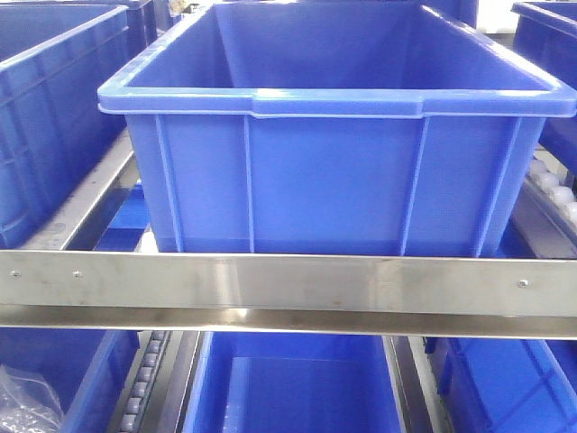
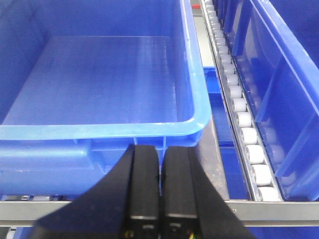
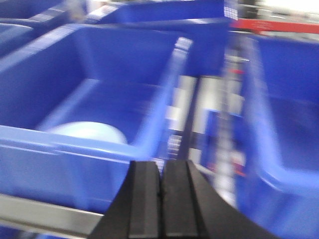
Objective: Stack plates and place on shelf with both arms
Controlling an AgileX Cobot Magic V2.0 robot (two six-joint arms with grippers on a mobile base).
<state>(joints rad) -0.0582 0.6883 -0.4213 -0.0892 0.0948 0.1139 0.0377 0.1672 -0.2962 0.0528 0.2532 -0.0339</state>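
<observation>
Blue plastic fills every view: a large crate (image 1: 338, 135) sits on the shelf (image 1: 288, 284), behind its flat riveted steel front rail across the lower middle of the front frame, with more crates to either side and below. In the blurred right wrist view a pale light-blue round shape, probably the plates (image 3: 87, 133), lies on the floor of a crate at lower left; I cannot tell whether it is one plate or two stacked. The left gripper (image 2: 159, 199) and right gripper (image 3: 160, 199) each have their fingers pressed together with nothing between them. Both are held back in front of the crate rims, so the likeliest fault is a finger catching a rim or the rail, jolting the crate along the white roller track (image 2: 244, 124).
</observation>
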